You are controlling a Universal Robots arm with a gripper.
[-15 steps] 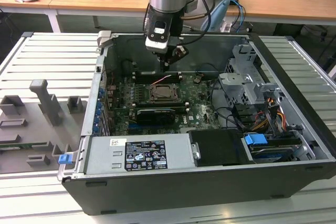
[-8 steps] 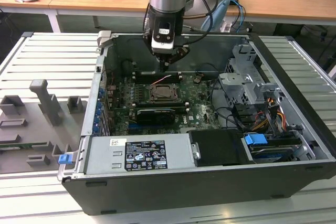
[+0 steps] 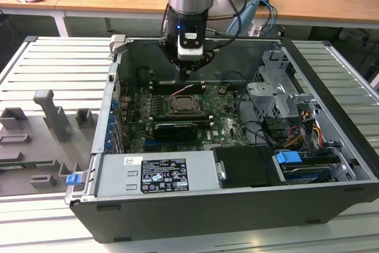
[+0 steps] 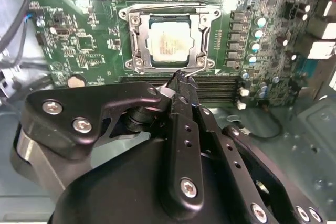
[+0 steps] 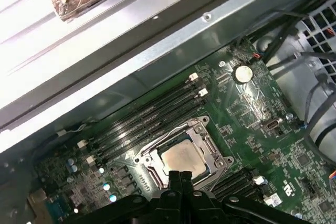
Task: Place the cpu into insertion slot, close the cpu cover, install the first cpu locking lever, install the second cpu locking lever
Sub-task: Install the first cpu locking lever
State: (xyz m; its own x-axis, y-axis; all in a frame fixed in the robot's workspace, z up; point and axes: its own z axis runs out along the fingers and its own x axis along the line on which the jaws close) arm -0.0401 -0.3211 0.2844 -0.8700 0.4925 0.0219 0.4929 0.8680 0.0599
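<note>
Single gripper [image 4: 181, 80], fingers pressed shut with nothing visibly held, poised at the near edge of the insertion slot [image 4: 169, 9]. One cpu [image 4: 169, 43] lies seated in the slot just beyond the fingertips, framed by one cpu cover [image 4: 137, 40] lying flat over it. One thin wire lever [image 4: 198, 71] sits just beside the tips.

I can't make out any words or numbers here. In the exterior view a black and white sticker [image 3: 163, 176] sits on the grey power supply box [image 3: 112, 179], but its print is too tiny to read. The green circuit board [image 4: 79, 40] has little white marks. The cpu [image 4: 167, 43] top looks faintly printed. Neither can be read.
</note>
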